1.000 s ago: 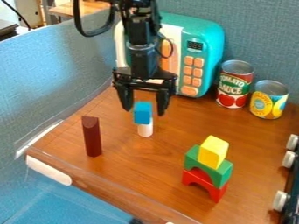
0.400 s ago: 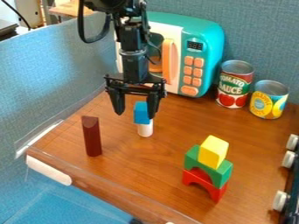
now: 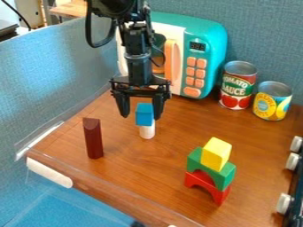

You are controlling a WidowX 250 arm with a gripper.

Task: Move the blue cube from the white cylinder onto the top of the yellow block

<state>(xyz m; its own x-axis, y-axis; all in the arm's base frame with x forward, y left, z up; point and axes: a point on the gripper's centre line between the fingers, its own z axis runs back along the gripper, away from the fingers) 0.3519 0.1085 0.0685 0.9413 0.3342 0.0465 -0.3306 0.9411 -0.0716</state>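
The gripper (image 3: 141,116) is open wide near the blue block (image 3: 144,114). That block sits on a white one (image 3: 147,130).

On the table (image 3: 151,170), we see a block (image 3: 144,114) on a peg (image 3: 147,131), with a post (image 3: 93,139) to its left and nearer us. Right of the peg, also nearer us, we find a cube (image 3: 216,153) on the upper arch (image 3: 224,177), which rests on the lower arch (image 3: 219,195). Behind the peg we have the microwave (image 3: 198,51). To its right stands the left can (image 3: 238,86), just beside the right can (image 3: 273,102). Knobs (image 3: 293,161) line our right edge.
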